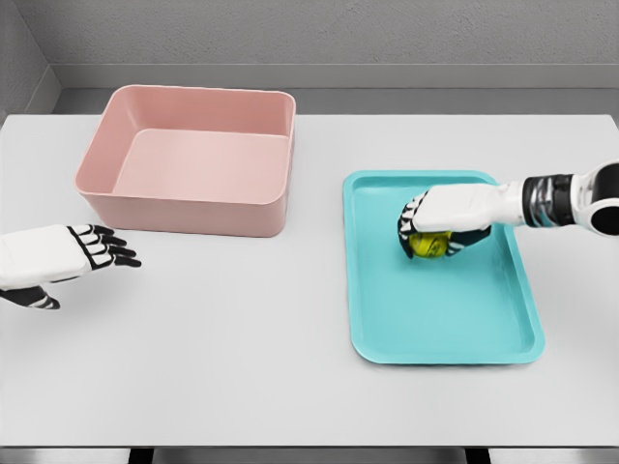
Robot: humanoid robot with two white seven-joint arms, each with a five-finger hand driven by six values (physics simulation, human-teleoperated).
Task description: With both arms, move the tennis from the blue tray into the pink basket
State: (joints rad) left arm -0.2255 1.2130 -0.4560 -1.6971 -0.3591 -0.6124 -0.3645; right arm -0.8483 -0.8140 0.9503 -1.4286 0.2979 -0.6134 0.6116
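Head view: right hand (437,224) curled around tennis ball (428,245) on blue tray (455,329).

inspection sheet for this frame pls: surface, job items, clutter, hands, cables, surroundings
Surface: white table, flat, no spills seen.
Job's things: yellow-green tennis ball on the blue tray, upper part; pink basket at far left, nothing in it.
Clutter: nothing seen.
Grippers: right hand over the ball, fingers curled around it, ball not lifted clear of the tray; left hand open, low left, in front of the basket, holding nothing.
Cables: nothing seen.
Surroundings: grey wall behind the table.
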